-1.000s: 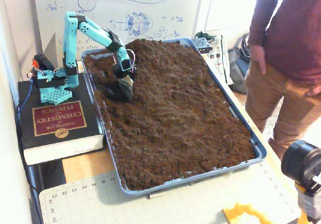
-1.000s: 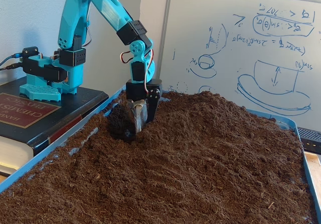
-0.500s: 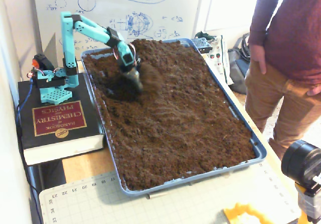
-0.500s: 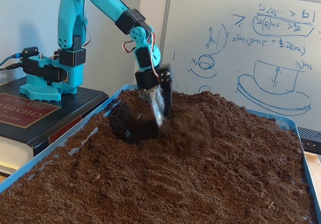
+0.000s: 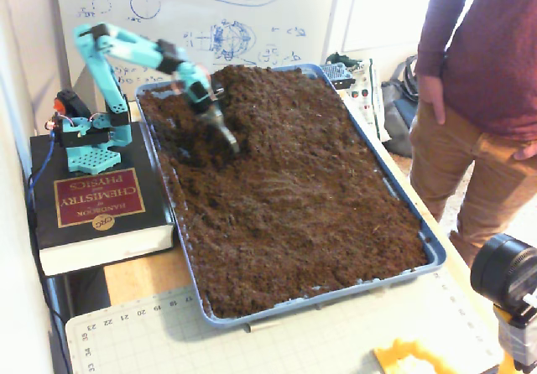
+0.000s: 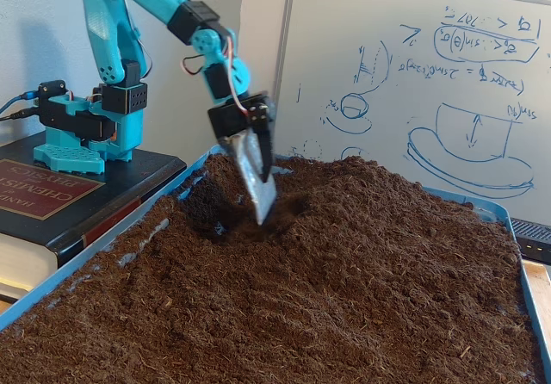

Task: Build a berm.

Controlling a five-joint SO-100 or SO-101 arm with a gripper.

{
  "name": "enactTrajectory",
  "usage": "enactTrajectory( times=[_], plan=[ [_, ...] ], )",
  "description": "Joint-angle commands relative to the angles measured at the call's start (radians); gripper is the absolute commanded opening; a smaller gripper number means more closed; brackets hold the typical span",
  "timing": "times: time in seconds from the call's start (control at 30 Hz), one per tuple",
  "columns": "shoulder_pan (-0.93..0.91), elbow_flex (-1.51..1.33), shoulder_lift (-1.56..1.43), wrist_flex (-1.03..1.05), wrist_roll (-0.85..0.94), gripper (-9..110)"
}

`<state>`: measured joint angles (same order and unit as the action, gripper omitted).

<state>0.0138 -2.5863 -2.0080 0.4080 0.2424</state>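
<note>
**Scoop is up out of the dirt, soil dumped on the mound**

The teal arm (image 5: 134,51) is lifted and tilted now. A second ago its gripper (image 6: 261,203) was buried tip-down in a dark hollow (image 6: 215,216); half a second ago it was dragging a clump of soil toward the tray's middle. Now that clump is gone from the blade, and the silvery scoop-like tip hangs above the soil, pointing down at about 5 o'clock in the low fixed view. In the high fixed view the gripper (image 5: 228,139) sits just over the pit's edge (image 5: 197,148).

Whether the jaws are spread or closed can't be made out; the two parts look close together, and nothing visible is held between them apart from maybe some dirt stuck on.

The berm (image 6: 370,199) is the raised hump of loose brown soil at about 3 o'clock from the gripper in the low view, running toward the whiteboard (image 6: 430,74). In the high view the berm (image 5: 268,89) takes up the far end of the blue tray (image 5: 432,248), at about 1 o'clock from the gripper.

The arm's base still sits on the chemistry handbook (image 5: 92,198), same as before. The person in the maroon top (image 5: 487,47) hasn't moved either.
</note>
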Motion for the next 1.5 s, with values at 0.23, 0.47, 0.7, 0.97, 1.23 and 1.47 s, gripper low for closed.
enactTrajectory(
  times=[0.23, 0.47, 0.7, 0.97, 1.23, 1.47],
  plan=[
    [-0.091, -0.313, -0.258, -0.023, 0.003, 0],
    [-0.164, -0.287, -0.173, -0.025, 0.021, 0],
    [-0.178, -0.256, -0.097, -0.023, 0.227, 0],
    [-0.298, -0.179, -0.015, -0.023, 0.383, 0],
    [-0.393, 0.018, 0.172, -0.025, 0.391, 0],
    [-0.380, 0.250, 0.445, -0.034, 0.391, 0]
  ],
)
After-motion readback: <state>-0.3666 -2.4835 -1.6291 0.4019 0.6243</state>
